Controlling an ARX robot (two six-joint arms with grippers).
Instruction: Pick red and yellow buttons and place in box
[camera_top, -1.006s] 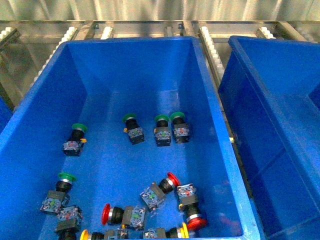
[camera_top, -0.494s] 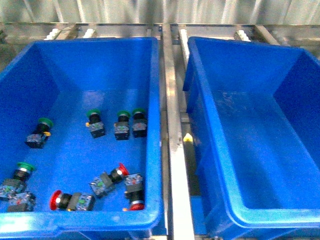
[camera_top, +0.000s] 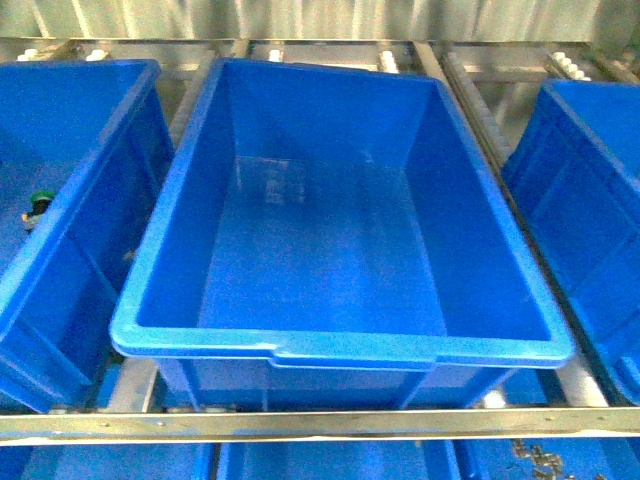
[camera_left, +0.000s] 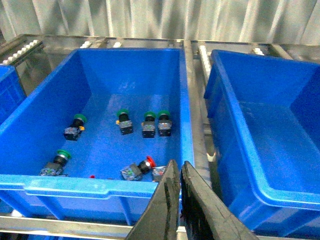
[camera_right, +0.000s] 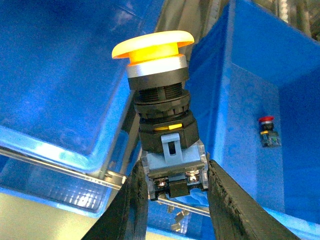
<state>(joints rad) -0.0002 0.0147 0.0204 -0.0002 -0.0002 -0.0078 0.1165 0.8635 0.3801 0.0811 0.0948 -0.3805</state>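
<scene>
Roller rack, box (camera_top: 340, 345), yellow button (camera_right: 160, 90) gripped

Blue bins (camera_top: 340, 345) on roller rack (camera_top: 300, 424)

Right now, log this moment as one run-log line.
right hand: shut on yellow-capped push-button | left hand: shut, empty | large blue plastic bin: empty

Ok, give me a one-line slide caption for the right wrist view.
Right gripper clamps a yellow push-button by its contact block, cap upward, beside blue bins.
</scene>
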